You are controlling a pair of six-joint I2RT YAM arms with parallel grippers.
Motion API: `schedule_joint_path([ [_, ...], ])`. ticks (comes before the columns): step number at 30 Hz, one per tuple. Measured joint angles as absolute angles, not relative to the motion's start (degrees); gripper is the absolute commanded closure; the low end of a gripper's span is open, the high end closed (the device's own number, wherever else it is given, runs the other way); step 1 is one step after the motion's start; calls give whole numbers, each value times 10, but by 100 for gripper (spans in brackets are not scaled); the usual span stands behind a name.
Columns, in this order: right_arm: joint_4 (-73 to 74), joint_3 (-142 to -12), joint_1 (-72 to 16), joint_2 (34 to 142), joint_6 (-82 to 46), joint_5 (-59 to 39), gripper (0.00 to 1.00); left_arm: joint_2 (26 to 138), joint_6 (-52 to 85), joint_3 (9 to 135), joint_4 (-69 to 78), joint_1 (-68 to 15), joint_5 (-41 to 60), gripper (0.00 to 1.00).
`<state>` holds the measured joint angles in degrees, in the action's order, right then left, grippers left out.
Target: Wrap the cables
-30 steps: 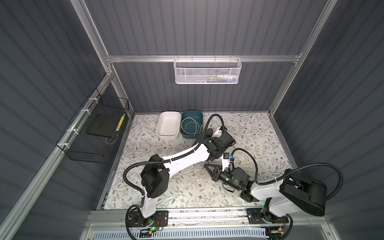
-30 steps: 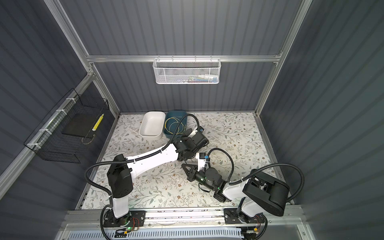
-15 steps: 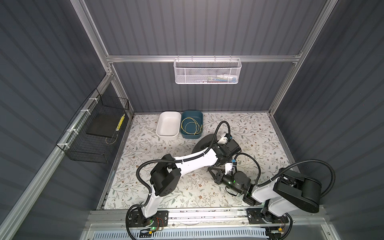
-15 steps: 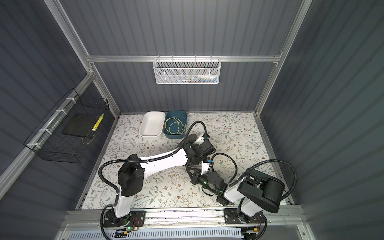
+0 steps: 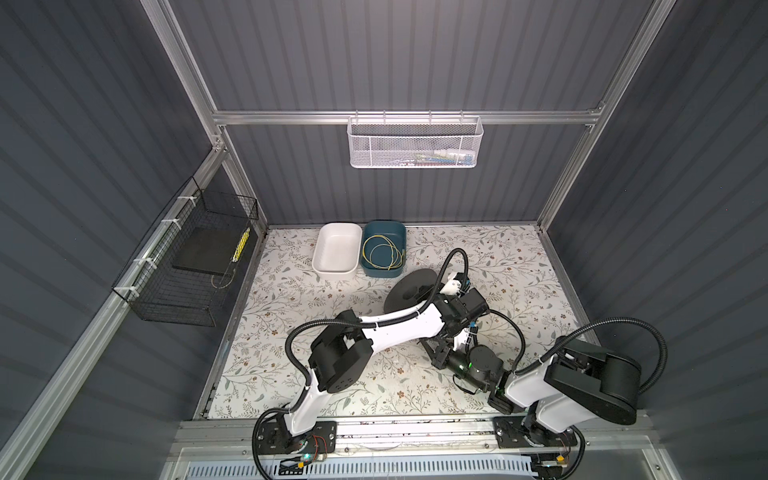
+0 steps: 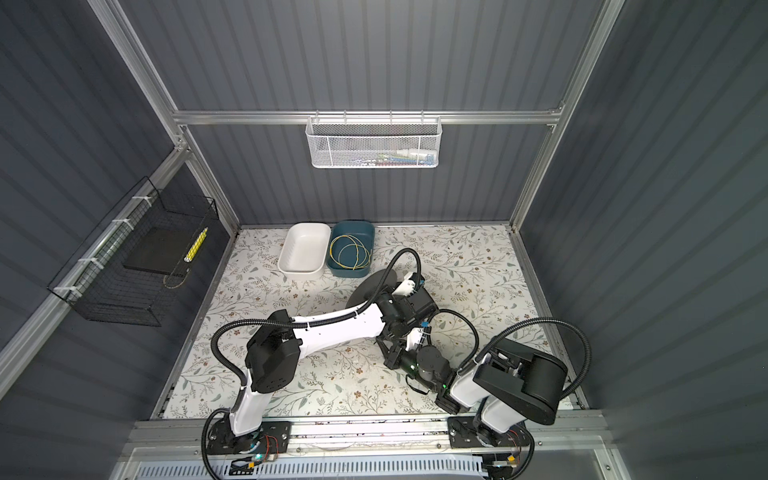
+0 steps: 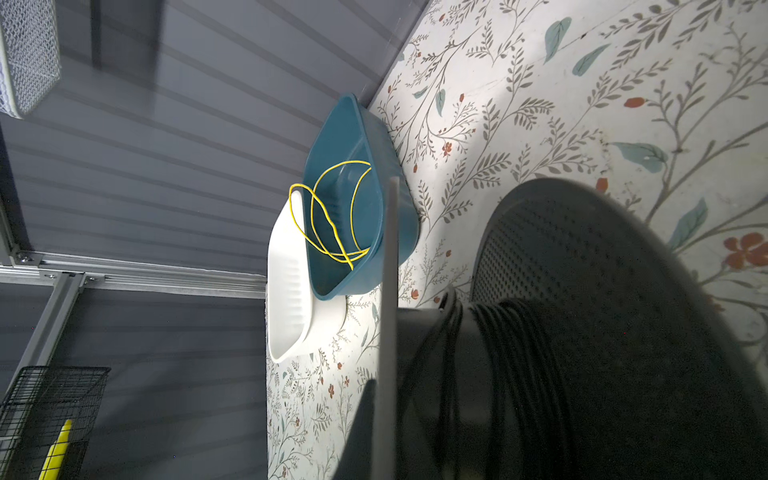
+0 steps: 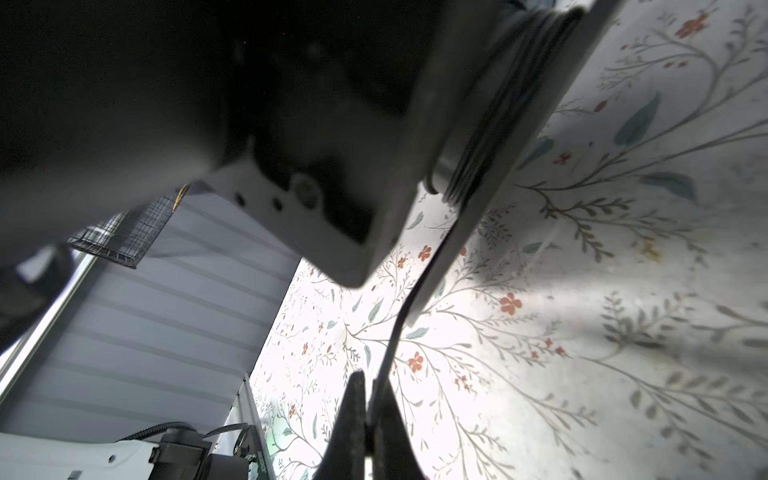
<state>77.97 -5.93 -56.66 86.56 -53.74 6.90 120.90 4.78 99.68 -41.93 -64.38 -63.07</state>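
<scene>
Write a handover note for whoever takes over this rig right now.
Grippers: the left gripper is shut on a flange of the spool. The right gripper is shut on the black wire, which runs from it up to the spool.
Done: several turns of black wire sit on the hub.
Left: finish winding the black wire; how much remains is not visible. The yellow wire lies loose in the teal bin, unwrapped.
</scene>
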Motion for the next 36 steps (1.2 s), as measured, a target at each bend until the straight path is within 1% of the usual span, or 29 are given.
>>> schedule_joint_path([
  [3,780,-50,-563,849,-538,78,97,1209,49,994,-415,-646,-630,100],
  [16,780,-44,-554,852,-541,73,95,1214,51,990,-401,-649,-635,100],
  [19,783,-44,-554,860,-543,72,93,1217,48,985,-392,-649,-635,100],
  [25,803,-41,-556,860,-554,58,86,1231,22,957,-377,-635,-649,100],
  [27,802,-37,-555,868,-557,57,79,1236,17,950,-377,-627,-660,100],
  [28,803,-37,-555,874,-560,55,78,1236,16,944,-376,-625,-664,100],
  [33,807,-36,-556,895,-567,54,79,1236,10,919,-372,-623,-674,100],
  [36,808,-34,-556,901,-571,55,78,1236,10,911,-367,-623,-679,100],
])
